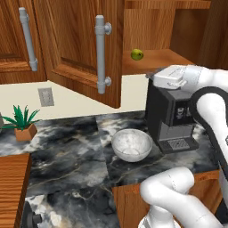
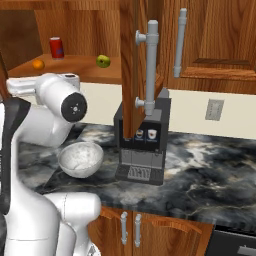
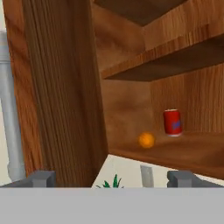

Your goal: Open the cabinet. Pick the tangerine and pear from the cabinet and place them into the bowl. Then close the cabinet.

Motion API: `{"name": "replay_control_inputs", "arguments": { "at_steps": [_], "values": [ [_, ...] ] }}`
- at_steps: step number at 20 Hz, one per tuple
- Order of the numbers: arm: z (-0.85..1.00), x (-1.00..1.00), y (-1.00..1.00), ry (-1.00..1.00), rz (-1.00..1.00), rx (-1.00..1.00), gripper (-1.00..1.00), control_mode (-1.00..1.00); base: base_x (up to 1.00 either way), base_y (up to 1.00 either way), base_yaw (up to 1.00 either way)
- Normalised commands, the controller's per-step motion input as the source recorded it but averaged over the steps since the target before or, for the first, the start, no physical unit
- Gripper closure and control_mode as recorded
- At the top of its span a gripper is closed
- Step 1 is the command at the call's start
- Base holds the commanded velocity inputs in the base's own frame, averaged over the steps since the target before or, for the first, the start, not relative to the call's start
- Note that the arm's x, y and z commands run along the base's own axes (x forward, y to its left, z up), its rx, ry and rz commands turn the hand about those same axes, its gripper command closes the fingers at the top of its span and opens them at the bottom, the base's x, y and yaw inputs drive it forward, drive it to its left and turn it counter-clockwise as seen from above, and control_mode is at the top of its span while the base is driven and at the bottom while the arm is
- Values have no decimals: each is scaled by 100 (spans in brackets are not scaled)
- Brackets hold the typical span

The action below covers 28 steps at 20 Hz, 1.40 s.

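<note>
Marble counter (image 1: pixel 67 151) lies free around our bowl (image 1: pixel 131 145), while the swung-out cabinet (image 3: pixel 65 87) door edge crowds our released gripper (image 3: pixel 111 178) beside the tangerine (image 3: pixel 147 140), can (image 3: pixel 173 122) and pear (image 2: pixel 103 61).

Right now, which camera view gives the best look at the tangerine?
The hand view: the tangerine sits near mid-frame on the cabinet shelf, left of the red can, unobstructed. In the right base view it is a small orange dot at the shelf's far left.
</note>
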Motion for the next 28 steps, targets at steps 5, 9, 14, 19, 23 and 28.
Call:
{"name": "replay_control_inputs", "arguments": {
  "at_steps": [5,9,14,19,23,28],
  "values": [
    [-12,5,78,1,39,-8,-100,-100,0,0,0],
    [-7,0,89,0,38,-6,-100,-100,0,0,0],
    [0,22,30,0,29,0,-100,-100,0,0,0],
    [-5,33,40,0,27,0,-100,-100,0,0,0],
    [-21,29,86,0,28,0,-100,-100,0,0,0],
    [-24,4,100,0,20,-2,-100,-100,0,0,0]
  ]
}}
